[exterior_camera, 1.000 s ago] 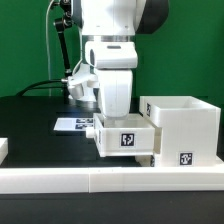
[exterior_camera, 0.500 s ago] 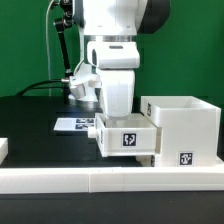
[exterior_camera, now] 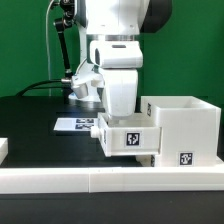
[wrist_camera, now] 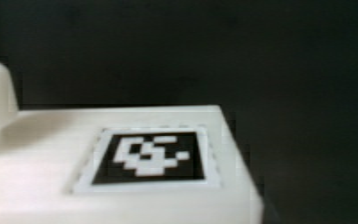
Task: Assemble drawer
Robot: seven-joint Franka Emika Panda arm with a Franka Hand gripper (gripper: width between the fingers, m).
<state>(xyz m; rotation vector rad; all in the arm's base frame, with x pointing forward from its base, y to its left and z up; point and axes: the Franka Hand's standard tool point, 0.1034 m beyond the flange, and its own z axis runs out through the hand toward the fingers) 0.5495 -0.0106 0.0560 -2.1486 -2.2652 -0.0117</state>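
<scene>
A small white open drawer box (exterior_camera: 128,138) with a black-and-white tag on its front is held above the black table, partly inside the larger white drawer housing (exterior_camera: 185,128) to the exterior view's right. My gripper (exterior_camera: 120,112) reaches down into the small box from above. Its fingertips are hidden behind the box wall, and it appears to be shut on that wall. The box looks level. In the wrist view a tagged white panel (wrist_camera: 149,158) fills the near field, blurred, and no fingers show.
The marker board (exterior_camera: 72,124) lies on the table behind the small box, to the exterior view's left. A long white rail (exterior_camera: 60,176) runs along the table's front edge. Cables and a green wall stand behind the arm.
My arm and the small drawer box have moved together a little toward the exterior view's right, closer into the housing. The housing has not moved.
</scene>
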